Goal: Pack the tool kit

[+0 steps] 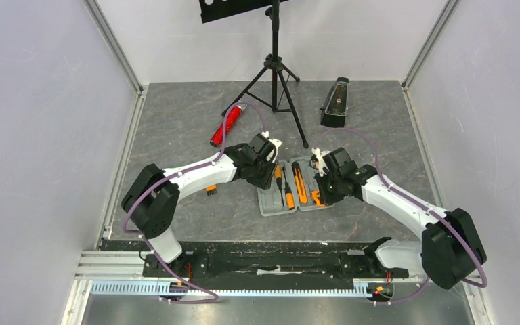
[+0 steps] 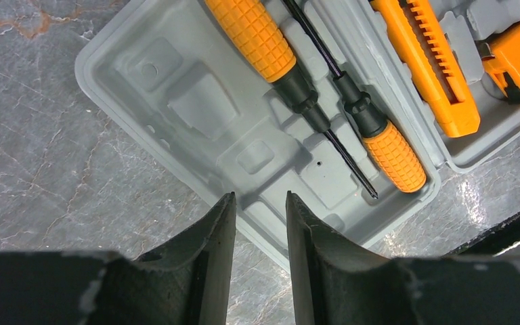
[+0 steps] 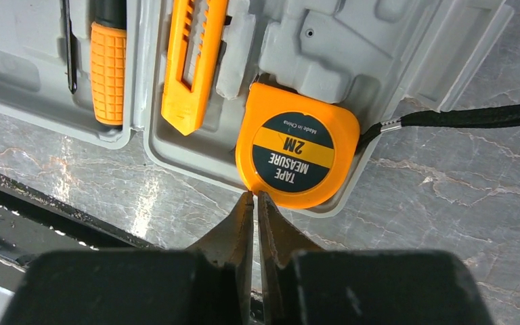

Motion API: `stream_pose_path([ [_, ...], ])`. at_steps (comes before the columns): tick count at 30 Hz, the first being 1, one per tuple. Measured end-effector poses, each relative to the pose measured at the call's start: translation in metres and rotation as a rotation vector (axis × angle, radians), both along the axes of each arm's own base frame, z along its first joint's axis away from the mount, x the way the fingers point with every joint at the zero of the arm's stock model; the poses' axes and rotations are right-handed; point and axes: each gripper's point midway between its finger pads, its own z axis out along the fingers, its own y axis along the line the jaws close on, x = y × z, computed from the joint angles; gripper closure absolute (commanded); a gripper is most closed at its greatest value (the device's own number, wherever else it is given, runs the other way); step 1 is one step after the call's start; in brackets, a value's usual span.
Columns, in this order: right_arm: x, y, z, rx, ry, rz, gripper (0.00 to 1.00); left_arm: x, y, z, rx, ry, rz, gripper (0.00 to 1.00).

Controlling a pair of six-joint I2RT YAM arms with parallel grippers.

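Note:
The grey tool kit case (image 1: 265,200) lies open and flat between my two arms. Two orange-handled screwdrivers (image 2: 257,34) (image 2: 393,152) rest in its left half. An orange knife (image 3: 193,64) and a round tape measure (image 3: 298,152) sit in its right half. My left gripper (image 2: 261,198) hangs open over the near rim of the left half (image 2: 142,74), with nothing between its fingers. My right gripper (image 3: 255,196) is shut, its tips right at the tape measure's near edge and holding nothing. A small orange-and-black tool (image 1: 210,190) lies on the table by the left arm.
A red glittery cylinder (image 1: 225,125) lies at the back left of the case. A black metronome (image 1: 335,101) stands at the back right. A tripod stand (image 1: 275,68) rises at the back centre. The tape measure's black strap (image 3: 474,116) trails onto the table to the right.

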Motion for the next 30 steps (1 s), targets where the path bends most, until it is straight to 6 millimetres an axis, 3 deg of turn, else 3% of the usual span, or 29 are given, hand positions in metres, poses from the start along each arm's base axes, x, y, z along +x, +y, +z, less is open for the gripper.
stream_pose_path([
  [5, -0.007, 0.002, -0.006, 0.015, 0.025, 0.009, 0.94, 0.001, 0.001, 0.000, 0.003, -0.004, 0.003, 0.61],
  [12, -0.029, -0.021, -0.042, -0.077, 0.126, -0.015, 0.94, 0.005, 0.005, -0.001, 0.023, -0.023, 0.019, 0.62],
  [17, -0.025, -0.024, -0.040, -0.076, 0.107, -0.018, 0.89, 0.007, 0.007, -0.001, 0.036, -0.036, 0.029, 0.62],
  [20, -0.018, -0.021, -0.026, -0.063, 0.074, -0.013, 0.86, 0.009, 0.009, -0.001, 0.045, -0.043, 0.036, 0.62],
  [26, 0.034, -0.011, 0.035, 0.017, -0.103, -0.053, 0.81, 0.008, 0.020, -0.009, 0.075, -0.033, 0.055, 0.63],
  [30, 0.047, -0.016, 0.044, 0.036, -0.132, -0.087, 0.80, 0.008, 0.025, -0.011, 0.090, -0.032, 0.063, 0.63],
])
